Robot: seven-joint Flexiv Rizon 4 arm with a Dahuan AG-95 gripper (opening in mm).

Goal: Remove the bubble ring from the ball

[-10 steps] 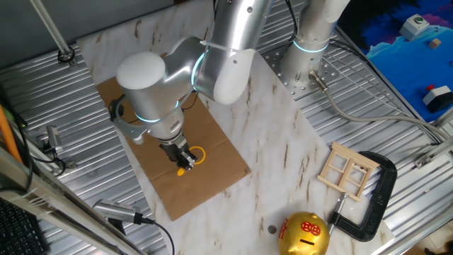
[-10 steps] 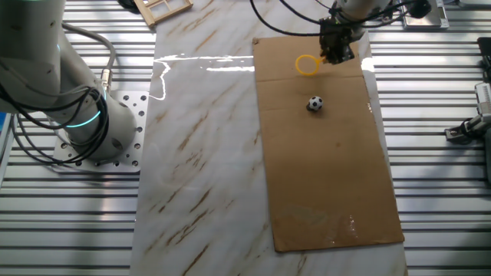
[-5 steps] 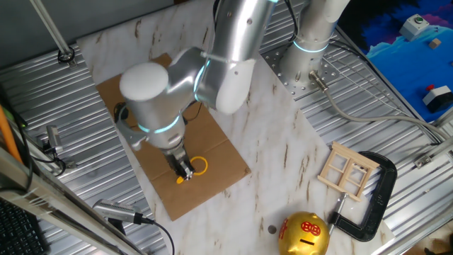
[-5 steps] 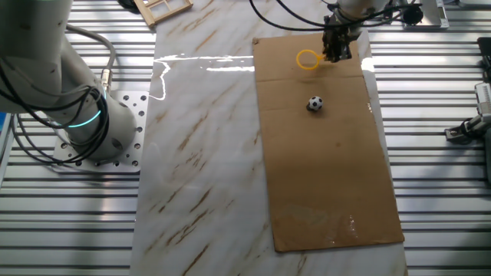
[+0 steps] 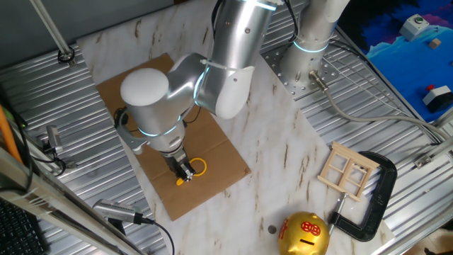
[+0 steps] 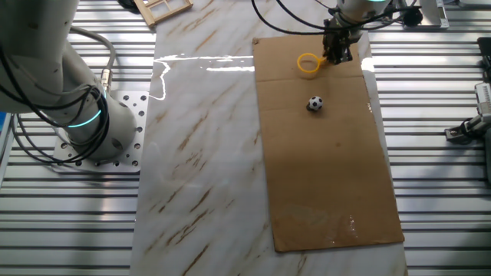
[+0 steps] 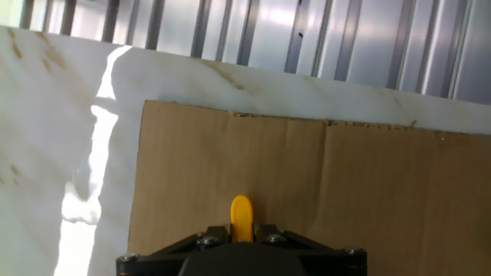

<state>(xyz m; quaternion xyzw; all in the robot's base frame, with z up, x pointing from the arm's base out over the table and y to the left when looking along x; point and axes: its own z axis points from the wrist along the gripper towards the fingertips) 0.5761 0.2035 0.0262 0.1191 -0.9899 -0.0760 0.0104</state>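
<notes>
**Ring clear of ball, now for a gentle set-down**

Best done slowly: lower straight until the hoop lies flat on the cardboard (image 6: 322, 161), then part the pincer (image 6: 335, 55) only enough to free the handle, and rise vertically so nothing drags the ring (image 6: 308, 64) back toward the ball (image 6: 315, 103). Worth keeping the drop spot where it is, well off the ball, since a light plastic hoop could skid or bounce if let go from height. Also wise to stay inside the cardboard rather than drift over its far edge onto the marble desk (image 6: 201, 138).

Left to right in the other fixed view: bare marble first, then the cardboard sheet, then the ring near the sheet's far end, with the pincer just right of the hoop, pressed together on the handle. Ball nearer than both, apart from the hoop and no longer inside it, toward the desk's right edge.

From the first fixed view, ring (image 5: 195, 168) seen low over the cardboard beside the pincer (image 5: 185, 171); hard to tell whether touching down or hovering slightly.

In the hand view, only the yellow handle tip (image 7: 241, 217) pokes out between the pincer's fingers, with cardboard ahead and the desk's edge beyond. Hoop and ball out of sight there.
</notes>
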